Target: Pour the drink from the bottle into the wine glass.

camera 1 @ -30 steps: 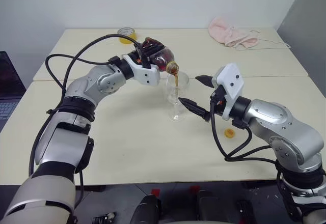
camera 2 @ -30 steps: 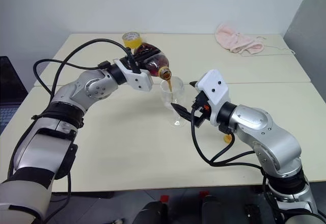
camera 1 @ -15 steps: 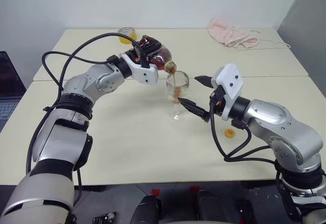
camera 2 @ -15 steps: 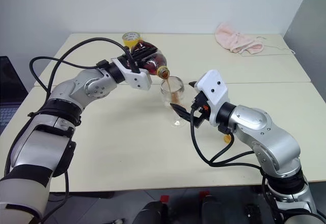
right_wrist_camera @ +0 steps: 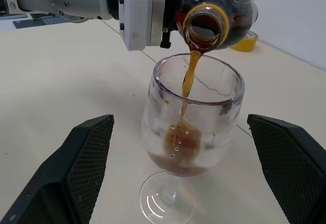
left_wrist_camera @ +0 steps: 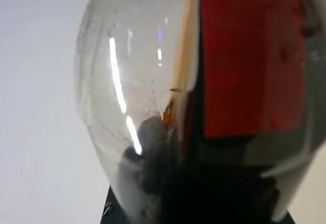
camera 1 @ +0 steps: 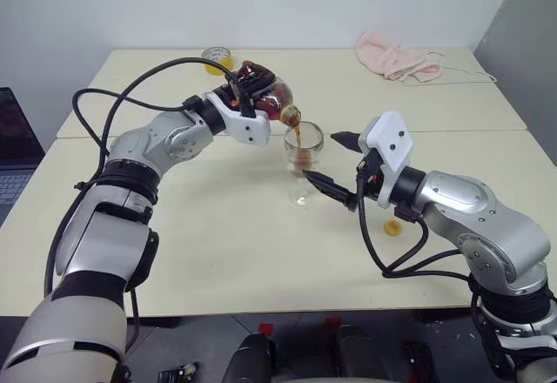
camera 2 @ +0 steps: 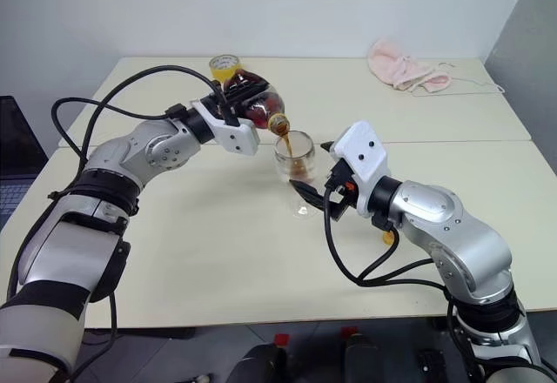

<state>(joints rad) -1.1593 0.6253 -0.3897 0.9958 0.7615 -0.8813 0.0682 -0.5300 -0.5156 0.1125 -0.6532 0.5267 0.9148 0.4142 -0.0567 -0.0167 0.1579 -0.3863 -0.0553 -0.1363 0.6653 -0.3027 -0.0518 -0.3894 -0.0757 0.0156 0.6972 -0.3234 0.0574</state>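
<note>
cola point(right_wrist_camera: 189, 84) streams from the tipped bottle point(camera 1: 261, 92) we pinch in our left fingers point(camera 1: 237, 96) into the wine glass point(camera 1: 303, 162) on the bench point(camera 1: 226, 226); our right fingers point(camera 1: 332, 162) stand spread either side of the glass.

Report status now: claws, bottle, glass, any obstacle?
Left claw shut on bottle, drink streaming into wine glass. Right claw open around glass. Nothing blocking.

Robot lab or test room: bare white walls, plain cream tables point(camera 1: 261, 252) pushed together, laptop point(camera 1: 16, 152) at left edge, yellow tape roll point(camera 1: 216, 57) and pink cloth point(camera 1: 396, 57) along frame's top.
</note>
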